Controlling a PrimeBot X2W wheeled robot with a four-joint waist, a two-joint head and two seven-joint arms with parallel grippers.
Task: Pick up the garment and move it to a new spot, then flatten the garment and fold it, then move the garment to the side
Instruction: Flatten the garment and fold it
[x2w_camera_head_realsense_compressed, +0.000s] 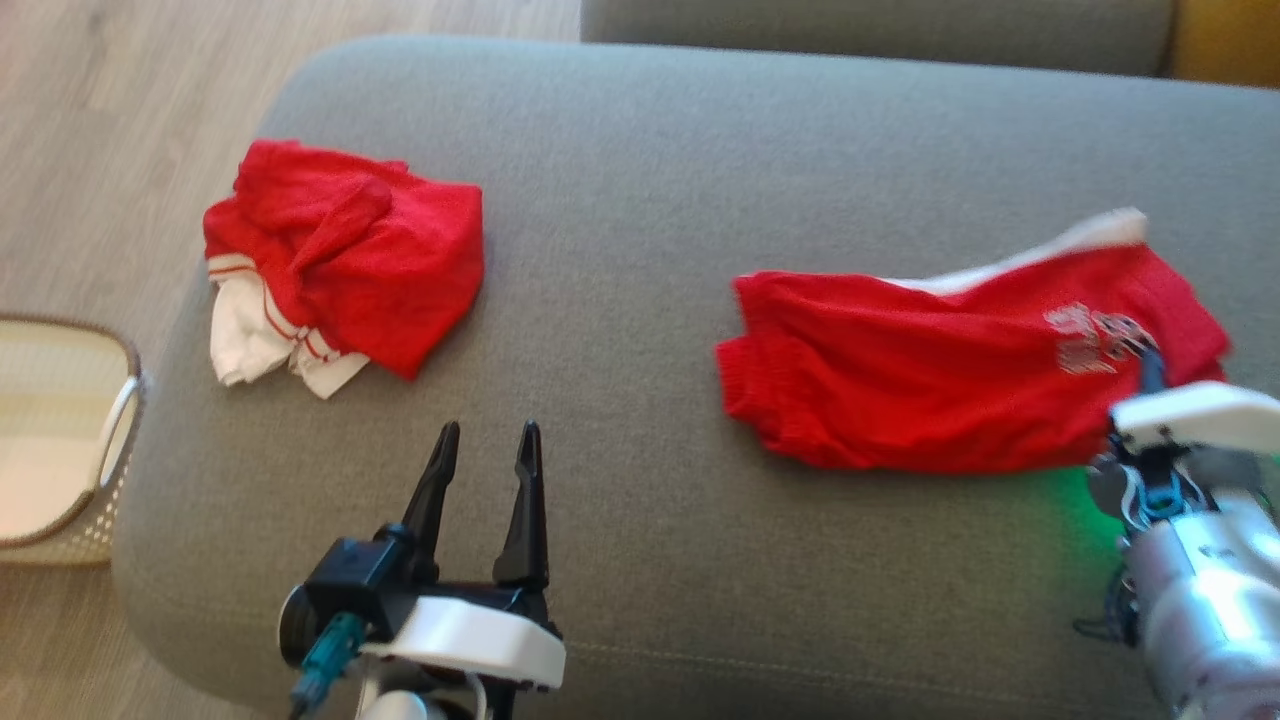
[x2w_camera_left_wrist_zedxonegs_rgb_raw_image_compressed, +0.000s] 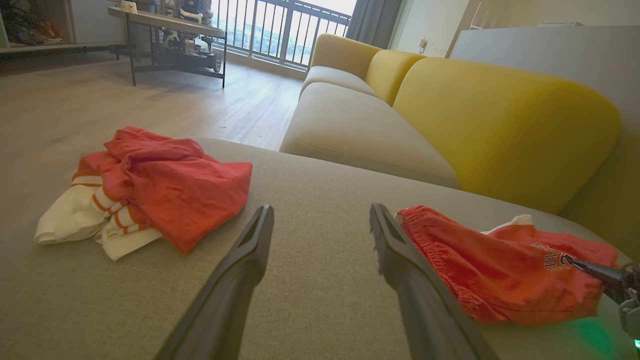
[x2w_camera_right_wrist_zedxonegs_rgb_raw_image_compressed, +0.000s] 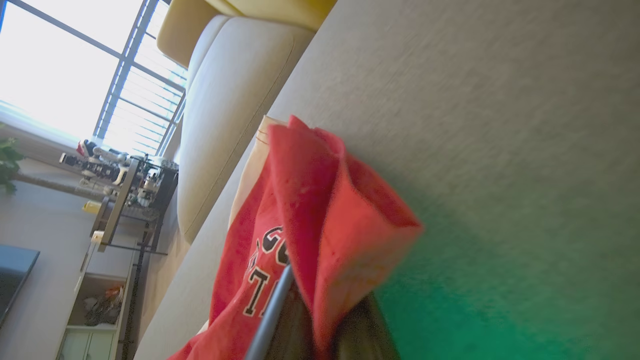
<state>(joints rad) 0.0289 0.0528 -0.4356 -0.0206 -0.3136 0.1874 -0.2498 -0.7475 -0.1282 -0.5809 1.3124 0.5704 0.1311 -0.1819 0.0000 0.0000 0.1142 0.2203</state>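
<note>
Garment: red shorts (x2w_camera_head_realsense_compressed: 960, 380) with a white edge and a printed logo are spread, rumpled, on the robot's right part of the grey cushion (x2w_camera_head_realsense_compressed: 640, 180).
Right gripper: the right gripper (x2w_camera_head_realsense_compressed: 1150, 365) is clenched on the garment at its logo end. In the right wrist view a fold of the red cloth (x2w_camera_right_wrist_zedxonegs_rgb_raw_image_compressed: 320, 210) is pinched between the two dark fingers (x2w_camera_right_wrist_zedxonegs_rgb_raw_image_compressed: 272, 320).
Left gripper: the left gripper (x2w_camera_head_realsense_compressed: 490, 435) is released, with its fingers spread and nothing between them. It is pointed across the cushion between the two cloths and touches neither.
Second cloth: a red and white bundle (x2w_camera_head_realsense_compressed: 340, 280) is crumpled on the cushion's left part, well apart from the garment.
Basket: a pale woven basket (x2w_camera_head_realsense_compressed: 60, 440) is set on the wooden floor just beside the cushion's left edge.
Green glow: a green tint (x2w_camera_head_realsense_compressed: 1070, 500) is cast on the cushion near the right wrist.
Backrest: a yellow backrest (x2w_camera_left_wrist_zedxonegs_rgb_raw_image_compressed: 500, 125) is seen beyond the garment in the left wrist view.
</note>
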